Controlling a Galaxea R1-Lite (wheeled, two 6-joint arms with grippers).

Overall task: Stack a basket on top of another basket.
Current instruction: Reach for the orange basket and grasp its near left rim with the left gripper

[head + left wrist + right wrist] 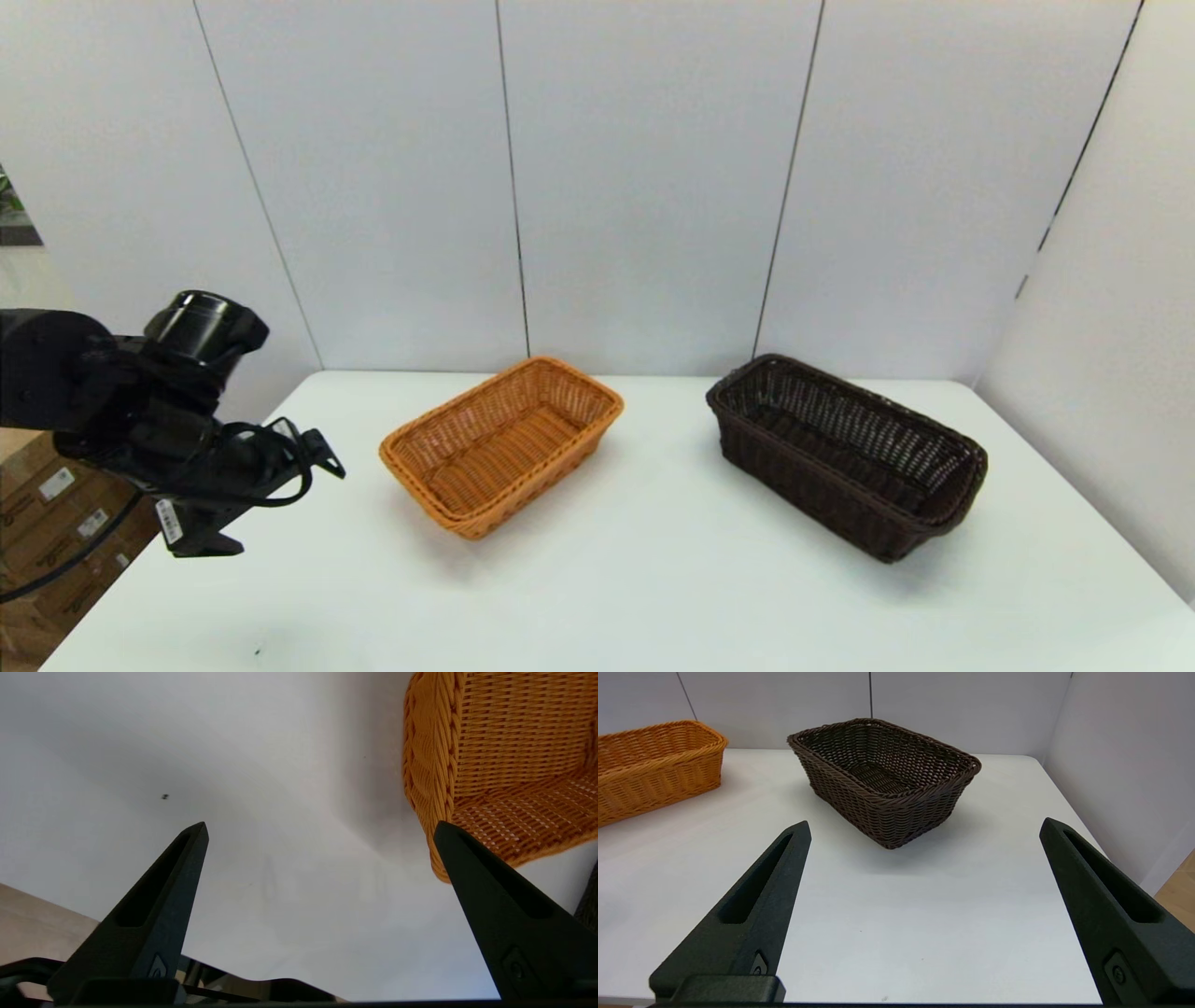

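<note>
Left gripper (320, 828) raised above the table's (653, 579) left edge, fingers spread wide, empty, tan basket (501, 445) just beside it, right gripper (924, 828) wide open, empty, facing dark basket (883, 778) ahead.

Hidden and cut off, as I am seeing it:
- My right gripper (924, 826): not showing in my head view.
- The orange-tan rectangular woven wicker basket (654, 765): running past the frame edge in both wrist views.
</note>
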